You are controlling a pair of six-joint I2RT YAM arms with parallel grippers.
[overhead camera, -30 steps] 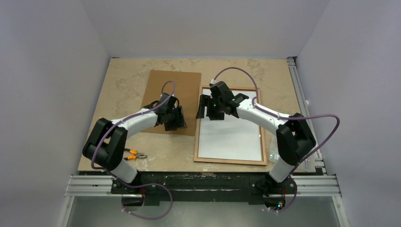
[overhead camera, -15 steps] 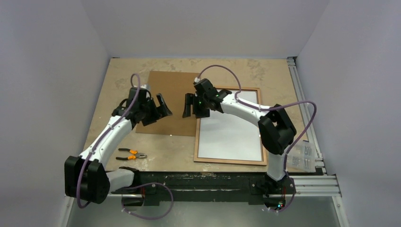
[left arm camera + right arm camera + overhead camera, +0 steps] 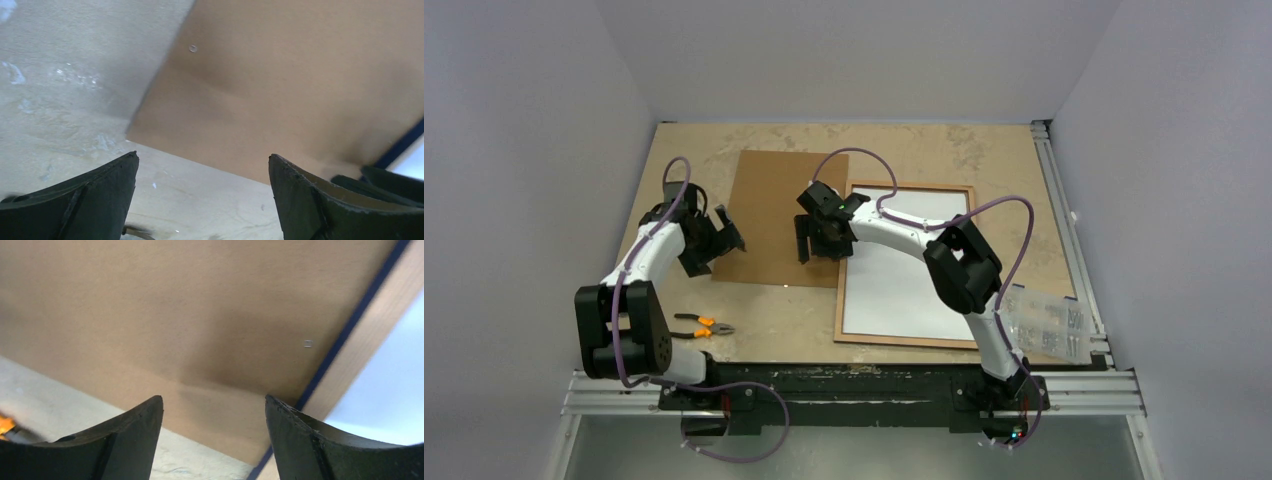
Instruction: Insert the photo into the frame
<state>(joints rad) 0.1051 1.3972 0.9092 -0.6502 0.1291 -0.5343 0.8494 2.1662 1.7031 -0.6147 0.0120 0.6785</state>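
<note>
Orange-handled pliers (image 3: 705, 326) lie nearest on the counter (image 3: 984, 150), left of the frame (image 3: 911, 341), which rests flat at the right, wood-brown back up, a white sheet (image 3: 914, 290) filling it; whether that is the photo face down cannot be told. Farther in, the left claw (image 3: 716, 240) hangs wide and empty over the brown backing board's (image 3: 774, 190) left edge, and the right claw (image 3: 822, 245), also parted and empty, over its right edge beside the frame's left rail.
</note>
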